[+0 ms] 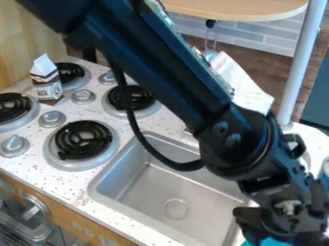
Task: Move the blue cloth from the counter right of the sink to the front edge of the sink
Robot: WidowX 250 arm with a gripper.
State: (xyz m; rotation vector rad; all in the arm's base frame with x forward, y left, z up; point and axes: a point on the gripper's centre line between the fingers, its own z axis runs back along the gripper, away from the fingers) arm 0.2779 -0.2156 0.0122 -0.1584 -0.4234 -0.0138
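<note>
The black gripper [281,222] hangs at the lower right, beyond the right edge of the metal sink [151,185]. Bright blue material [270,242] shows directly below it at the frame's bottom edge; whether it is held cannot be told. Another blue object [325,168] is partly visible at the right edge, beside the gripper's wrist. The arm crosses from the upper left and hides part of the sink's far rim.
Four coil burners [83,139] and several grey knobs [52,118] occupy the left side. A brown-and-white carton [46,80] stands upright between the left burners. White cloth [241,84] lies behind the arm, and a grey pole [300,62] rises at the right.
</note>
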